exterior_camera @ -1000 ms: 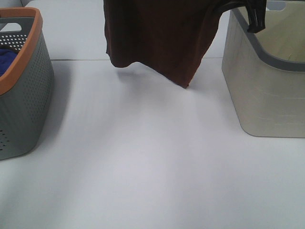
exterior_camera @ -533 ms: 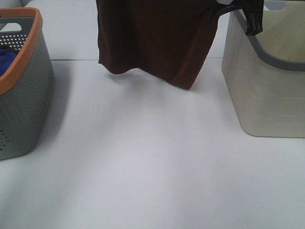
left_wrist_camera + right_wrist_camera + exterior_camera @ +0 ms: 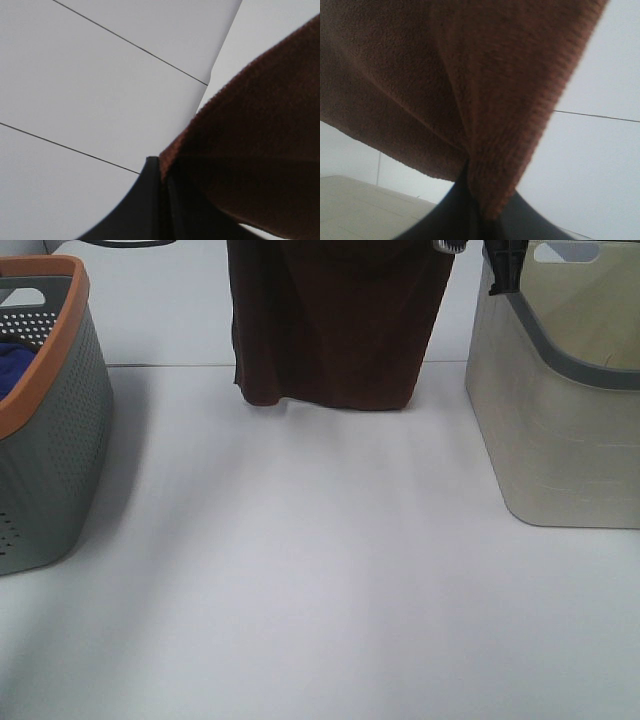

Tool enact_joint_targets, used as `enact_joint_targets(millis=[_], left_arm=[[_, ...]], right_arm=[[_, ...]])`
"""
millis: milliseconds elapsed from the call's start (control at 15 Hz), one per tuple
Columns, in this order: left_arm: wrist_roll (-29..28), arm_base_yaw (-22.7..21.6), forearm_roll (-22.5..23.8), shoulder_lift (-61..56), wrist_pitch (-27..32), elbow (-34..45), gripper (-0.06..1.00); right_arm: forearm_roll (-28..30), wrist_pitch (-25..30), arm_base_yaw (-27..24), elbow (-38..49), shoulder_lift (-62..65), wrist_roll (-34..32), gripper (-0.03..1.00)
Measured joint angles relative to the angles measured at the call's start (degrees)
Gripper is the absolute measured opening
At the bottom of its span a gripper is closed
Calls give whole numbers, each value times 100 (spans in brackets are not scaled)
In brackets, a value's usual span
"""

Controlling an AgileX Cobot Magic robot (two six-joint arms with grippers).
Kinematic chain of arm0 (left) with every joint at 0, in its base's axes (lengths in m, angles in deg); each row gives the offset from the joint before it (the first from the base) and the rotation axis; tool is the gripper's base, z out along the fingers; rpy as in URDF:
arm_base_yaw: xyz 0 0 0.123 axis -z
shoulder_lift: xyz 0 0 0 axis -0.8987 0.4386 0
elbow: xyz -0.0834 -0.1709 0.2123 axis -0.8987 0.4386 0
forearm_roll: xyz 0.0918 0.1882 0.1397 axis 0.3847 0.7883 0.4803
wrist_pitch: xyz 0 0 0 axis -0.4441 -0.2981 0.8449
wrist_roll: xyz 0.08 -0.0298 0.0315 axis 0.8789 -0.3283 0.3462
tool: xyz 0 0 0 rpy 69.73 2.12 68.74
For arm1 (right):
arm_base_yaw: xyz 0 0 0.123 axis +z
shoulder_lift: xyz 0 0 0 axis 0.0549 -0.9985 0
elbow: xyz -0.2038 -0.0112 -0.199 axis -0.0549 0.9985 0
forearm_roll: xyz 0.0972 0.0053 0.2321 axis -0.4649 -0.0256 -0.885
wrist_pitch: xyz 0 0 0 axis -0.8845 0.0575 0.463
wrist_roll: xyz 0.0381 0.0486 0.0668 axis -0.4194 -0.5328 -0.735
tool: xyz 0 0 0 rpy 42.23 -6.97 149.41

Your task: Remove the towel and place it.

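The dark reddish-brown towel (image 3: pixel 335 325) hangs flat from the top of the exterior high view. Its lower edge is level, just above the white table at the back centre. Both grippers hold its upper corners above the frame's top edge. In the left wrist view my left gripper (image 3: pixel 162 175) is shut on one corner of the towel (image 3: pixel 260 140). In the right wrist view my right gripper (image 3: pixel 472 200) is shut on a bunched corner of the towel (image 3: pixel 470 75). A black part of the right arm (image 3: pixel 500 265) shows beside the beige basket.
A grey perforated basket with an orange rim (image 3: pixel 55 440) stands at the left and holds a blue cloth (image 3: pixel 14 360). A beige basket with a grey rim (image 3: pixel 560 430) stands at the right. The white table (image 3: pixel 320 570) spreads between them.
The towel has been stretched out: its slanted, drooping lower edge now hangs level and narrower. The right arm has moved up and left, nearly out of the frame.
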Motion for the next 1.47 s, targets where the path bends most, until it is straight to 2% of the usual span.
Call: enact_joint_targets(millis=[200,267,400,467,667,867,1000,1067,1267,1400,1467], left_arm=[[0,-166,0,29,-309,6,0],[0,-166,0,34,-304,6,0],[0,-138,0,132,-172,6,0],[-6,-80,0,218,126,6,0],[-6,178,-69,367,1902,17,0],[34,487,-281,361,3747,17,0],[367,493,-762,361,4956,17,0],[934,453,-1324,361,5632,17,0],[1919,447,-2143,372,6618,17,0],[2212,447,-2315,453,7173,29,0],[2303,447,-2349,487,7259,69,0]], right_arm=[[0,-458,0,-6,-120,17,0],[-11,-458,0,-6,-155,17,0],[-120,-269,0,-6,-246,17,0],[-212,63,0,0,-281,0,0],[-327,1404,0,34,-298,-286,0],[-309,2842,0,46,-269,-900,0],[-304,3610,0,46,-223,-1530,0],[-264,4108,0,46,-223,-2057,0],[-201,5013,0,138,-212,-2934,0],[-212,5392,0,309,-212,-3352,0],[-246,5529,0,447,-212,-3484,0]])
